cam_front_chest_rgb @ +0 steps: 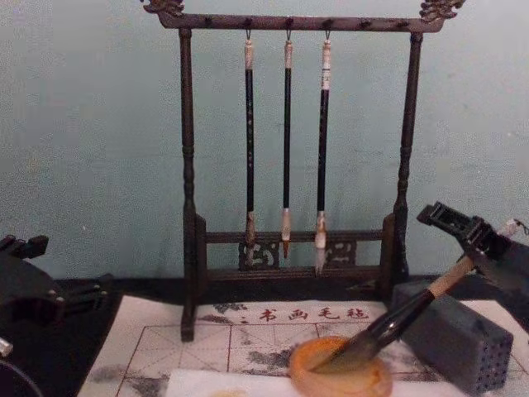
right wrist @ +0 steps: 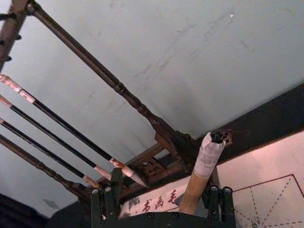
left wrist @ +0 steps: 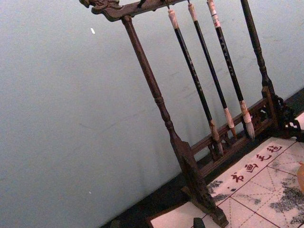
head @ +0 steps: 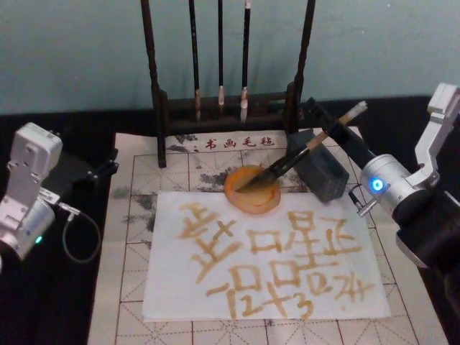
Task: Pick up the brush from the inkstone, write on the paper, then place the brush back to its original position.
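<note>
Brush point(head: 298, 157) tip rests in inkstone point(head: 251, 189) near paper's point(head: 172, 287) far edge — right gripper point(right wrist: 192, 194) is open at its handle; paper already written, so moving off comes next.

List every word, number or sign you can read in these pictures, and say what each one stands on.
"书画毛毡": red printed characters on the far edge of the felt mat, in front of the brush rack.
Brown brush-written characters cover the paper: loosely formed, not reliably readable; the lower row looks partly like digits.
Bands near the tops of the hanging brushes: any marks are too small to read.
</note>
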